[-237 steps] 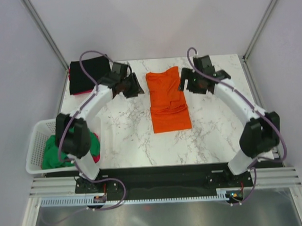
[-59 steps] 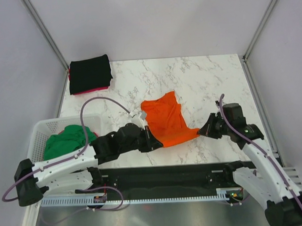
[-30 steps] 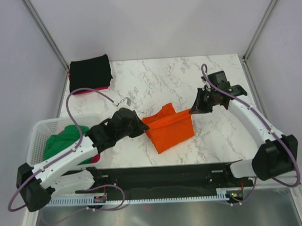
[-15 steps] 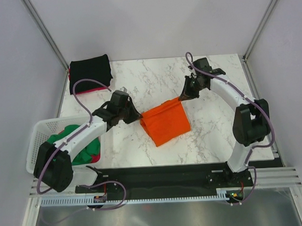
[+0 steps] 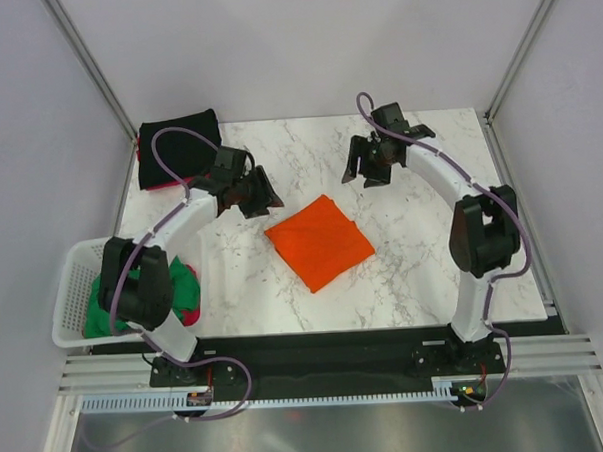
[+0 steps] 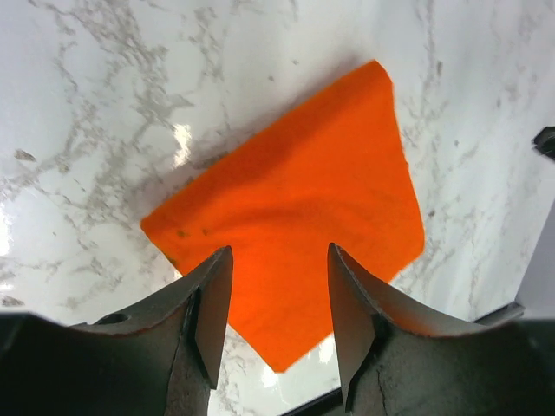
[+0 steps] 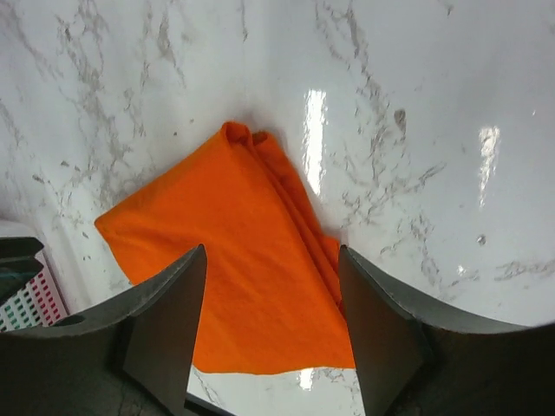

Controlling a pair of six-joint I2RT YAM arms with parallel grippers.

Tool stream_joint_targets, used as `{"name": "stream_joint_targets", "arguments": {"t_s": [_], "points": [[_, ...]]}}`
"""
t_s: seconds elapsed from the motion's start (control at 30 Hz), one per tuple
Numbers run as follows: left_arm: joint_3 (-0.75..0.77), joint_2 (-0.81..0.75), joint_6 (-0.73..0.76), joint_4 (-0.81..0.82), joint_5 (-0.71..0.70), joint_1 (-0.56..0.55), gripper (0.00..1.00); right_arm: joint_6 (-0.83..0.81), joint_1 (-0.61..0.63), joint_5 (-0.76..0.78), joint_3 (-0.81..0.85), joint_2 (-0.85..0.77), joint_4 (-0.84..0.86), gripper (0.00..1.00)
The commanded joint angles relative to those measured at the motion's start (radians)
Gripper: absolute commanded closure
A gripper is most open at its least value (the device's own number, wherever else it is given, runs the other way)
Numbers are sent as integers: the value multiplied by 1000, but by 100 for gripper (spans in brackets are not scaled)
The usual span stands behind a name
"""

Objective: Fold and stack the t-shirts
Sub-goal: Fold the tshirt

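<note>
The orange t-shirt (image 5: 319,241) lies folded into a flat square, turned like a diamond, in the middle of the table. It also shows in the left wrist view (image 6: 295,199) and the right wrist view (image 7: 251,277). My left gripper (image 5: 263,193) is open and empty, above the table just left of the shirt's far corner. My right gripper (image 5: 364,168) is open and empty, beyond the shirt's far right side. A folded black t-shirt (image 5: 179,147) lies on a pink-red one at the far left corner. A green t-shirt (image 5: 105,300) sits in the basket.
The white lattice basket (image 5: 72,286) hangs over the table's near left edge. Metal frame posts and pale walls close in the left, right and back. The black base strip (image 5: 327,345) runs along the near edge.
Both grippers let go of the orange shirt's far edge, opened and pulled back toward the far side. The shirt now lies flat as a folded square.
</note>
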Motion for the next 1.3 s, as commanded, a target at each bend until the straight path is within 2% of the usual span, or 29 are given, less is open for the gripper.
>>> {"name": "stream_joint_targets", "arguments": {"t_s": [0.0, 0.03, 0.13, 0.3, 0.47, 0.67, 0.8, 0.93, 0.97, 1.1, 1.27], "points": [[-5, -132, 34, -44, 12, -55, 45, -1, 23, -37, -173, -215, 75, 31], [-19, -150, 13, -44, -4, -72, 46, 3, 26, -67, -286, -242, 106, 33], [-91, -215, -43, -11, -33, -192, 47, 37, 59, -181, -489, -347, 279, 36], [-184, -210, -127, 115, -60, -355, 50, 72, 92, -287, -661, -361, 410, 39], [-252, -114, -188, 248, -27, -454, 51, 42, 90, -254, -759, -326, 476, 43], [-344, 16, -222, 351, 21, -460, 53, -1, 26, -210, -887, -304, 503, 46], [-415, 20, -186, 350, 10, -460, 55, -39, -9, -157, -962, -333, 494, 46], [-418, -9, -91, 269, -43, -460, 57, -9, -14, -106, -1049, -385, 471, 48], [-407, -14, -71, 202, -59, -460, 57, -3, -12, -108, -1063, -401, 462, 49], [-351, -67, -21, 106, -62, -458, 57, 13, -12, -63, -1093, -554, 396, 46], [-301, -294, -93, 46, -125, -460, 52, -39, -12, 10, -967, -646, 230, 42]]}}
